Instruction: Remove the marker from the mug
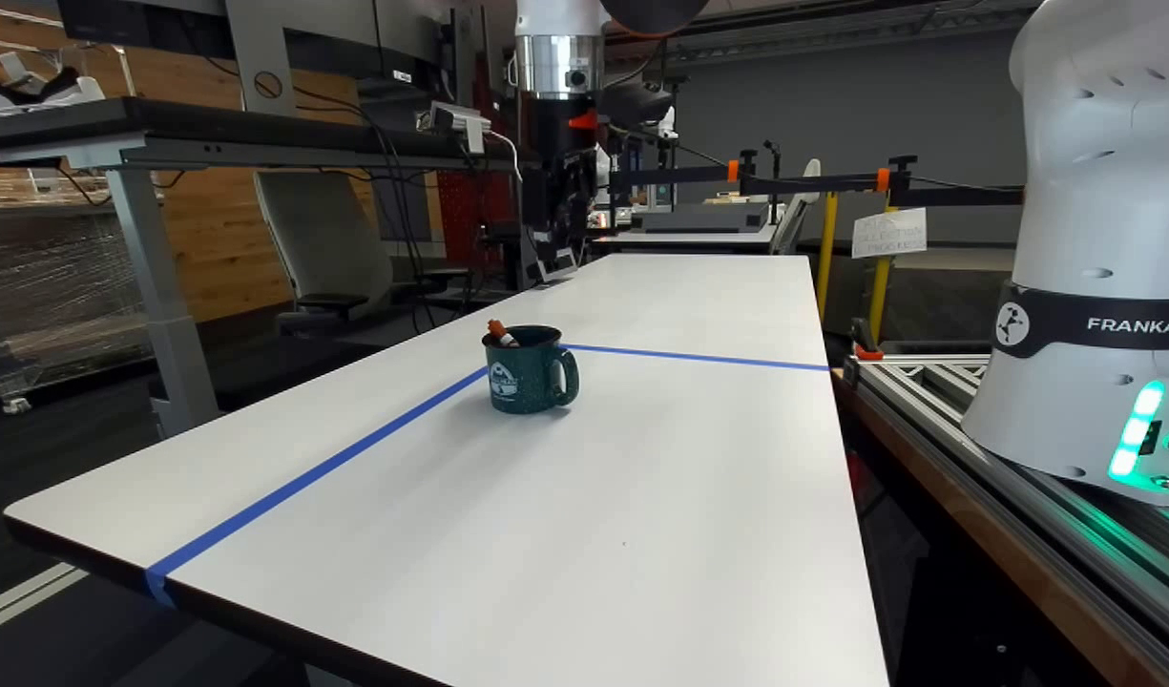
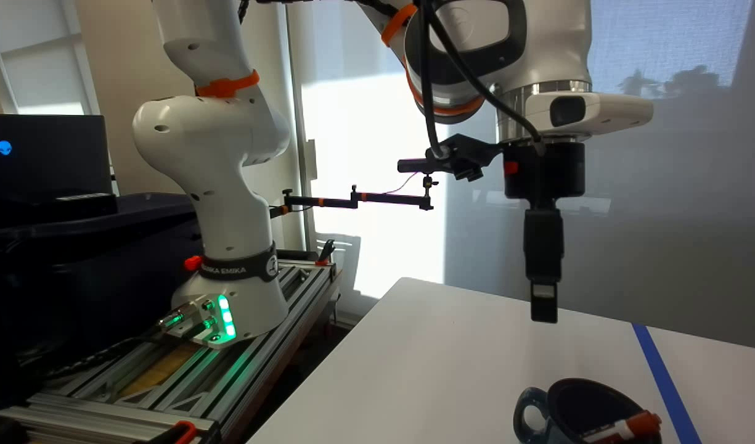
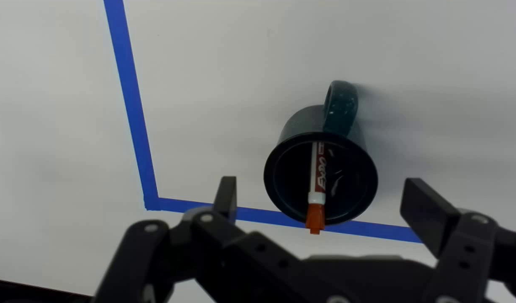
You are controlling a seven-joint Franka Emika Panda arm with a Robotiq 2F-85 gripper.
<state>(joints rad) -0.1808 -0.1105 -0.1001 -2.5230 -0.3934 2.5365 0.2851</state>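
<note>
The dark teal mug [image 1: 522, 377] stands upright on the white table, handle to the side; it also shows in an exterior view [image 2: 577, 401], cut off by the lower edge, and in the wrist view [image 3: 354, 185]. The marker [image 3: 319, 181] leans inside the mug, its orange cap over the rim and its lower end hidden. The cap also shows in both exterior views [image 1: 497, 331] [image 2: 642, 424]. My gripper [image 3: 325, 202] is open and empty, fingers wide apart, above the table and higher than the mug. It also shows in both exterior views [image 1: 557, 262] [image 2: 543, 302].
Blue tape [image 1: 326, 468] runs along and across the white table [image 1: 641, 534] and forms a corner [image 3: 151, 202] near the mug. The robot base [image 1: 1099, 382] stands beside the table. A desk and a chair [image 1: 326, 239] are beyond the table's far long edge.
</note>
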